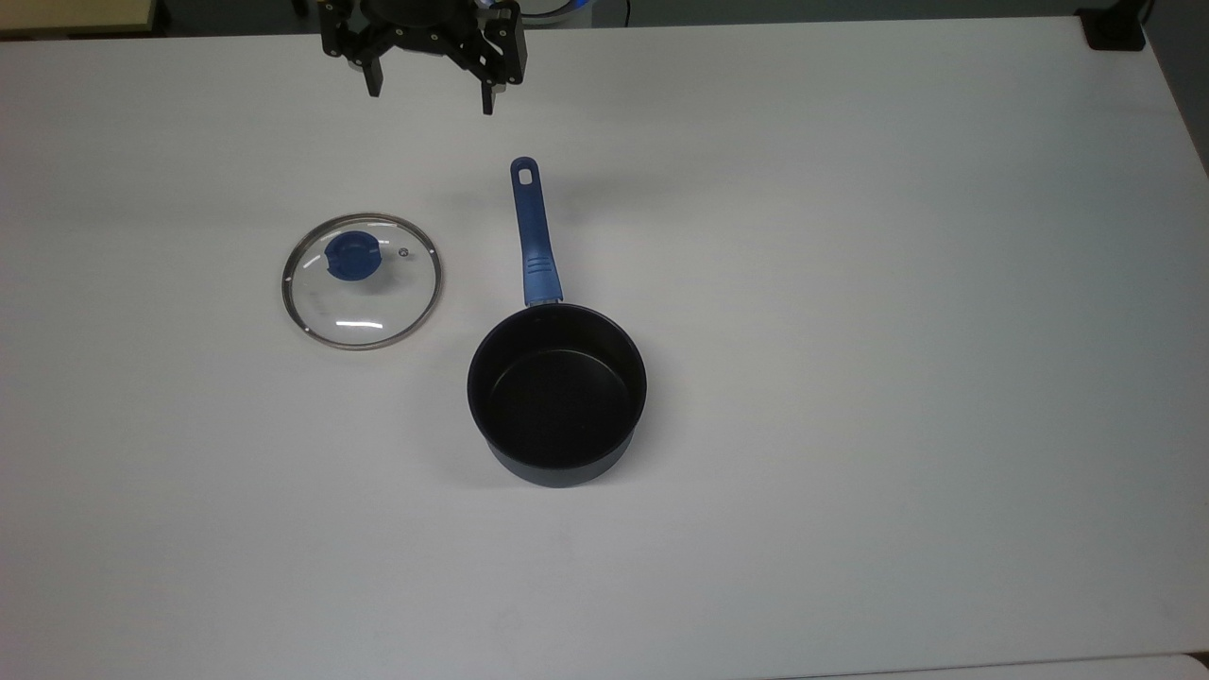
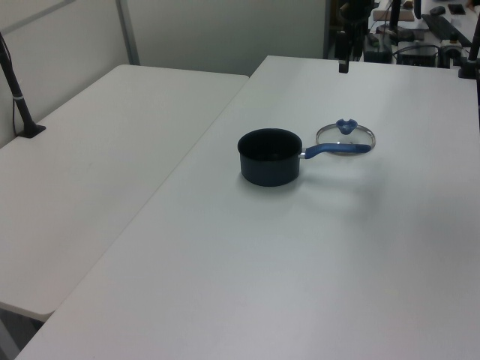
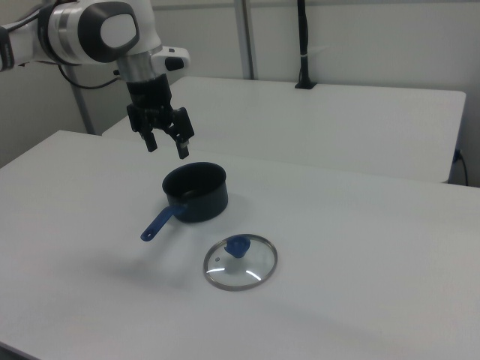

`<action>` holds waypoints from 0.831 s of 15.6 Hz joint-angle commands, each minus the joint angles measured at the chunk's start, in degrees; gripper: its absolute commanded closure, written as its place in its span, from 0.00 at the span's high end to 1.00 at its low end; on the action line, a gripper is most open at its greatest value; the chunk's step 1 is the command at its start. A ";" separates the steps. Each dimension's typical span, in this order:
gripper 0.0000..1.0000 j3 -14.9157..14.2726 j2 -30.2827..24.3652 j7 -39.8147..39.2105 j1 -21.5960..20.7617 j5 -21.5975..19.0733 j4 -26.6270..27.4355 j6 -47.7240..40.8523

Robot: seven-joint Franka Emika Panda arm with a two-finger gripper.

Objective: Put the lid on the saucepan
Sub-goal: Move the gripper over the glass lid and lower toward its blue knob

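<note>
Saucepan point(image 2: 268, 157) sat on white table point(image 2: 247, 270); lid point(image 2: 345, 136) lay flat just behind its handle.

Lid point(image 1: 361, 281) on table point(image 1: 850, 283), top view's left of saucepan point(image 1: 557, 392).

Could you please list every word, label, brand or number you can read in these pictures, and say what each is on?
None can be read.
The lid: faint marks on the glass below the knob, too blurred to read.
The saucepan, the gripper and the table: no lettering visible.
</note>
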State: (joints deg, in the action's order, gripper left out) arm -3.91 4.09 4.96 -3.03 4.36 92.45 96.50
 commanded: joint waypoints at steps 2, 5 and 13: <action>1.00 -0.74 -0.92 -5.99 0.56 0.91 1.33 1.68; 1.00 -0.75 -0.75 -18.02 3.81 0.91 1.41 1.68; 1.00 -0.75 0.83 -38.71 12.69 0.56 9.84 10.10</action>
State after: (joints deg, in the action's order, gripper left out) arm -4.81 5.41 -31.68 8.17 4.53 97.04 100.39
